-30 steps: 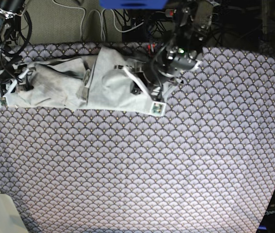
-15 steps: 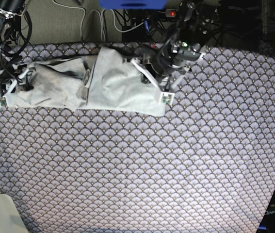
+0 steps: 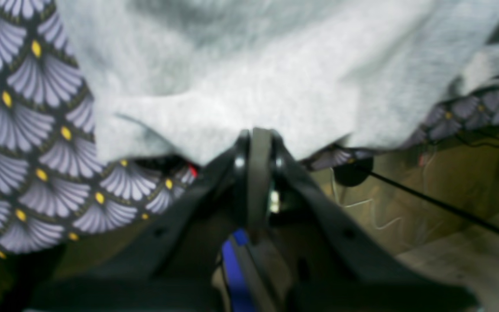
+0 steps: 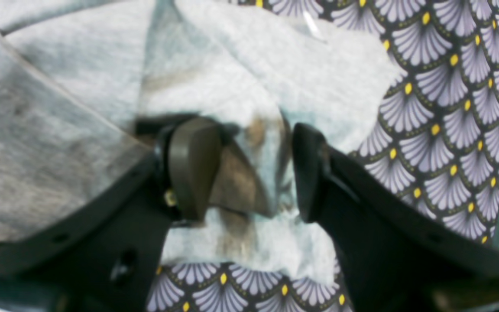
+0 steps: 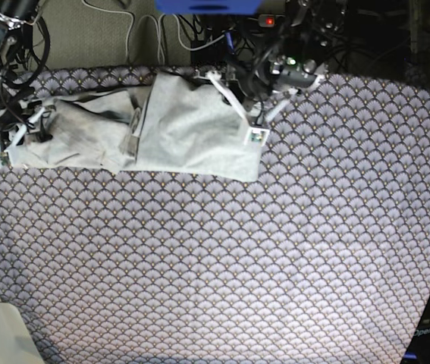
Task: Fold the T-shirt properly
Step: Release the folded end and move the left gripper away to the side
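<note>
Only wrist views reveal left jaws shut above the T-shirt point(image 3: 241, 86), right jaws wide.

Left tool point(image 5: 254, 136) has moved over T-shirt point(image 5: 192, 129), which has stayed still.

Light heather-grey cotton T-shirt point(image 5: 161, 129): pale grey throughout, darker grey shading seen in the creases toward 9 o'clock in base view. No lettering can be made out. Dark scallop-patterned tablecloth point(image 5: 222, 258): lilac-grey fan shapes outlined in black, each tipped with a small yellow dot, as seen in both wrist views. Black gripper fingers point(image 4: 308, 173) with olive-brown pads are seen in the right wrist view. A blue strip is visible at 12 o'clock in base view.
</note>
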You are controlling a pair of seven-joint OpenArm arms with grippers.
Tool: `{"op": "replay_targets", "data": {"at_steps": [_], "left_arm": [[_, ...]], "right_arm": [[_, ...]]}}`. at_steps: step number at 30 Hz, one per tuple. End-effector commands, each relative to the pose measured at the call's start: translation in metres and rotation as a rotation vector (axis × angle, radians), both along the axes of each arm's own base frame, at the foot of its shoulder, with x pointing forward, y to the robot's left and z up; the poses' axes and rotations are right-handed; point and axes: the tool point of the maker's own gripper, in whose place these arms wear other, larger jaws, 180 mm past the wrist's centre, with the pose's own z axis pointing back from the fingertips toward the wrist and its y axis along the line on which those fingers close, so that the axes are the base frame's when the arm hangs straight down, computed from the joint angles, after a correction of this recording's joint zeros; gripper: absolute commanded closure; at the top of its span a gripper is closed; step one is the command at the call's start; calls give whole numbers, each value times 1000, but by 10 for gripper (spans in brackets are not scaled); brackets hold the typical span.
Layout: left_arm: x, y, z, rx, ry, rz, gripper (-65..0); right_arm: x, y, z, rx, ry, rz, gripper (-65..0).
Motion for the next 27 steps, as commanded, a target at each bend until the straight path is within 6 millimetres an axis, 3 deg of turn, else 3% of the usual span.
{"op": "replay_targets", "data": {"at_steps": [1,4,8,12,17,21,27], "left_arm": [[1,-1,7,-16,-19,8,-4],[0,9,12,3,-46,4,-4],[0,5,16,-48,-37,-4,-4],[14,6,26,-144,-84,48,-4],[46,41,41,-209,-124,194,-4],[62,71,46,-184,-159,251,-4],[71,80,41,-162,-157,271,-4]], "right_arm": [[10,-7,15,-22,-50,4,-314],[10,-7,15,-22,-52,4,-313],[16,-9,21,-27,-71,1,-313],[19,-31,36,-56,-103,-48,-313],[25,-43,61,-92,-168,-75,-319],[21,-47,62,-112,-134,-76,-335],[14,-62,60,-110,3,-164,-345]]}}
